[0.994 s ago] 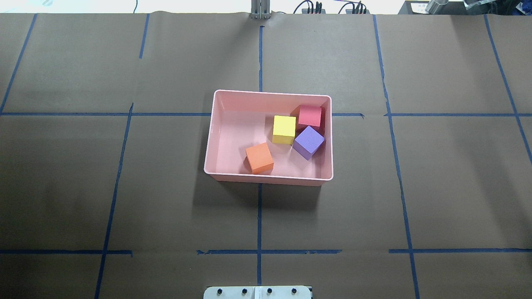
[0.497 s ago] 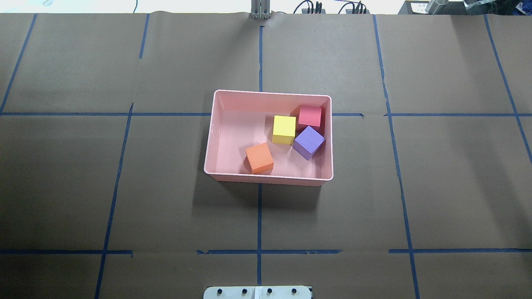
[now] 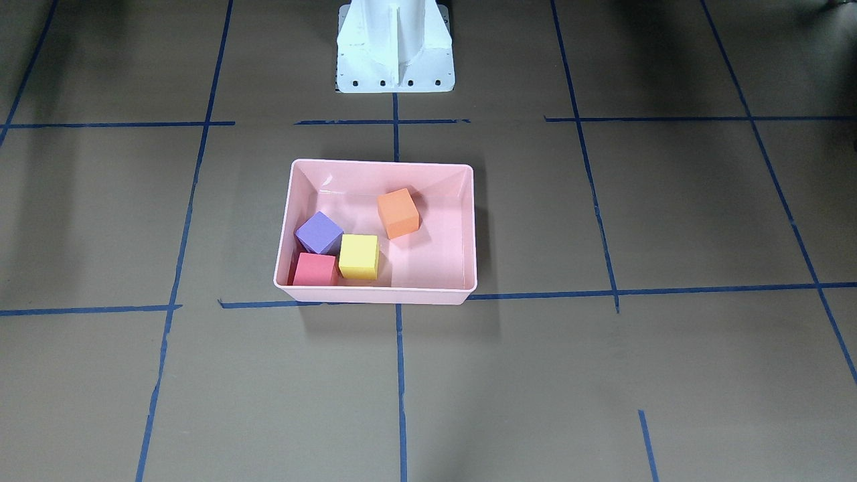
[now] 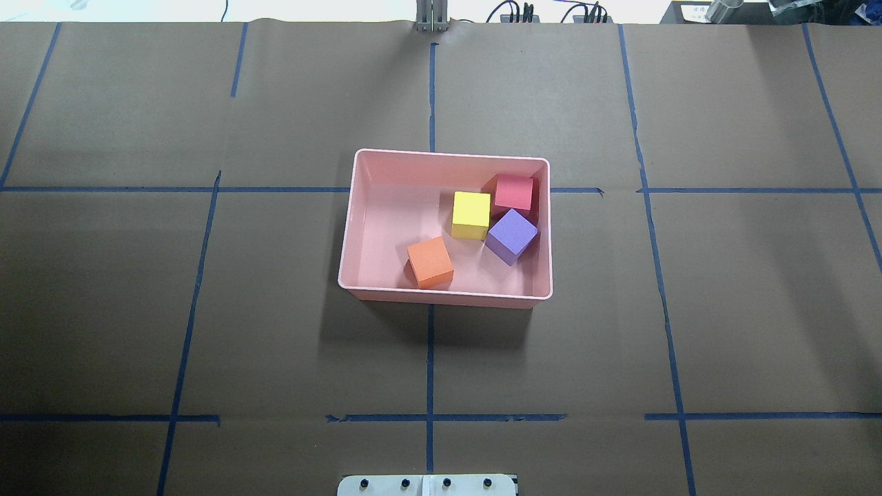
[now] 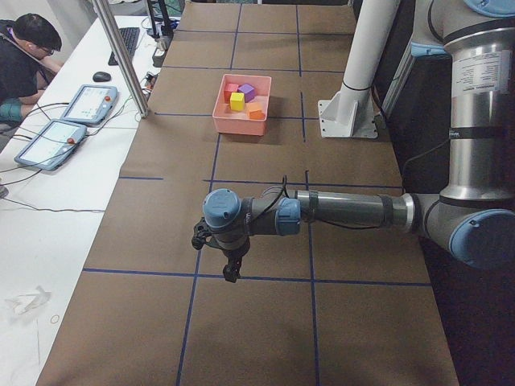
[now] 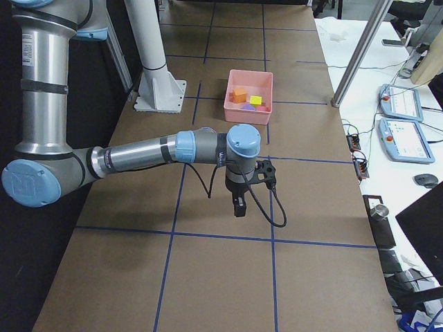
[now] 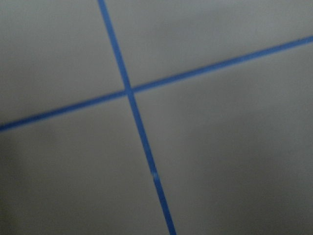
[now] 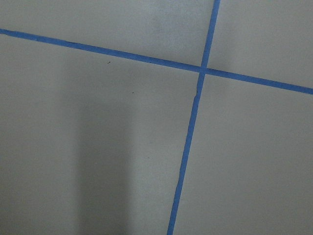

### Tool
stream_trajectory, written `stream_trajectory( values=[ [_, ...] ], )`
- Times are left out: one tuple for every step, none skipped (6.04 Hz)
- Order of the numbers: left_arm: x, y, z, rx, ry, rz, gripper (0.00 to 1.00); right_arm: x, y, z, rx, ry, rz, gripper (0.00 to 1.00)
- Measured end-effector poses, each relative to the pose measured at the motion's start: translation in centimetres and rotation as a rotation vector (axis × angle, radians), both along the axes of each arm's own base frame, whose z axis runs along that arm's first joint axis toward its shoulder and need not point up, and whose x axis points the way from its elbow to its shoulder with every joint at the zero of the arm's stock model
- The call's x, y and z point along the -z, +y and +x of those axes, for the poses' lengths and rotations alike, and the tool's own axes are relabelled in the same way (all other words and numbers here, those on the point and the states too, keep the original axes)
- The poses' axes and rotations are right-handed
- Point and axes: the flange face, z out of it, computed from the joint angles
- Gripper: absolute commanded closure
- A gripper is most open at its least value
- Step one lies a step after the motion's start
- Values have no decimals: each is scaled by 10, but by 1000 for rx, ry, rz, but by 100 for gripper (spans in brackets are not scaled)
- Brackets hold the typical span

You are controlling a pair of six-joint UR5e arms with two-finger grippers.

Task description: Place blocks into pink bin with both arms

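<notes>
The pink bin (image 4: pixel 349 227) stands at the table's middle; it also shows in the front-facing view (image 3: pixel 381 162). All four blocks lie inside it: orange (image 4: pixel 431 262), yellow-green (image 4: pixel 471 215), red (image 4: pixel 514 191) and purple (image 4: pixel 512 235). In the front-facing view they are orange (image 3: pixel 398 213), yellow-green (image 3: pixel 359 256), purple (image 3: pixel 319 232) and red (image 3: pixel 313 270). My left gripper (image 5: pixel 232 269) hangs over bare table far from the bin. My right gripper (image 6: pixel 237 204) does the same at the other end. Each shows only in a side view, so I cannot tell whether it is open or shut. Neither holds a block.
The white pedestal base (image 3: pixel 395 47) stands behind the bin. Blue tape lines cross the brown table cover. Both wrist views show only cover and tape. A metal post (image 5: pixel 121 56), tablets and a seated operator (image 5: pixel 24 56) are beyond the table's far edge.
</notes>
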Motion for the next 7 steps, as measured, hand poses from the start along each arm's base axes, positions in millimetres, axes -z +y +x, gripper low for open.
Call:
stream_trajectory(
  values=[
    [0,4,-2,3,-2,5,0,-3,4,0,1,-2,-5,0],
    [-3,6,-2,5,-3,-2,0,-6,7,0,4,-2,-8,0],
    [-7,8,-3,6,-4,-14,0,-7,8,0,8,-1,-7,0],
    [-13,9,-3,6,-4,-27,0,-8,9,0,11,-1,-4,0],
    [-16,13,-4,8,-4,-35,0,-9,10,0,14,1,-6,0],
    [-17,19,-5,10,-4,-37,0,-12,12,-1,16,2,-12,0],
    [-18,23,-5,10,-1,-38,0,-15,14,-2,17,2,-18,0]
  ],
)
